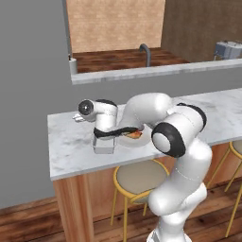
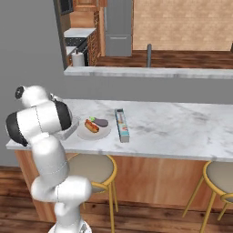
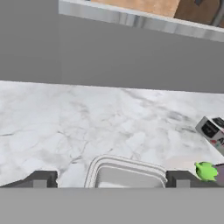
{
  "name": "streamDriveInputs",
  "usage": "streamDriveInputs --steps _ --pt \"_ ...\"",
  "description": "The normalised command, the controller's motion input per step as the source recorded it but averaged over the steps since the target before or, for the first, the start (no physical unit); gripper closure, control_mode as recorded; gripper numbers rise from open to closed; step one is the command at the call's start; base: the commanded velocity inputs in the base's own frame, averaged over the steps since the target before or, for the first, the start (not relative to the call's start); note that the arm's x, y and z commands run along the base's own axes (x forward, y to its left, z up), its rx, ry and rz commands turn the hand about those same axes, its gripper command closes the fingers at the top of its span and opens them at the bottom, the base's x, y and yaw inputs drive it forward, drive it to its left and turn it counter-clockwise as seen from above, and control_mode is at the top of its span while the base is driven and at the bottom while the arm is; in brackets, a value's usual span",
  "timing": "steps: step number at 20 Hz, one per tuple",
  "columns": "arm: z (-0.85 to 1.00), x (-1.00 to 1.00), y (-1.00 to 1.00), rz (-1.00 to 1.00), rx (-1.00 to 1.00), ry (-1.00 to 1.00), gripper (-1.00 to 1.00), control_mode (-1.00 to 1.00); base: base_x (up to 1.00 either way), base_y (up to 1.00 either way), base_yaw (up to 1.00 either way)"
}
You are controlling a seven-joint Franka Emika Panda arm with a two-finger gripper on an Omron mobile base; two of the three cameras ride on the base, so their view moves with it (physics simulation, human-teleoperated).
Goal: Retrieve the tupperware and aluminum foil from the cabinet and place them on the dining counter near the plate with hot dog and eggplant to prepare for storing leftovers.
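1. Small clear greyish plastic tupperware with thin walls and flared rim: sitting on the long white-grey marble dining counter, just beside the small white plate carrying a hot dog and a dark eggplant. In the left base view the tub is lying directly under the hand.

2. Two-finger gripper: standing wide open, both dark finger tips above the tub and clear of its walls; it is gripping nothing.

3. Long slim white aluminum foil carton with printed ends: lying flat on the counter on the far side of the plate from the tub, close to the plate's edge.

4. Judged status: both items are appearing placed near the plate; only the withdrawal seems left.

5. Risk, tub dragged: the finger tips are well above the flared rim, so only a dip before the retreat could be catching the rim and sliding or tipping the light tub.

6. Risk, plate disturbed: the plate is lying just beside the tub, so a swing toward it could be nudging the food or the plate.

7. Risk, edge: the tub is sitting near the counter's end, so a push that way could be sending it off.
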Motion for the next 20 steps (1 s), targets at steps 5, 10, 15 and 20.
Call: streamDriveInputs --steps 5,10,15,20 --pt "0.99 -1.0 -0.51 -0.12 0.0 -0.07 -1.0 -1.0 0.0 0.0 0.0" --pt "0.98 -1.0 -0.59 -0.04 0.0 -0.16 -1.0 -1.0 0.0 0.0 0.0" --pt "0.88 -0.82 -0.55 0.02 0.01 -0.22 -1.0 -1.0 0.0 0.0 0.0" --pt "-0.02 -0.56 -0.94 0.08 0.1 -0.02 -1.0 -1.0 0.0 0.0 0.0"
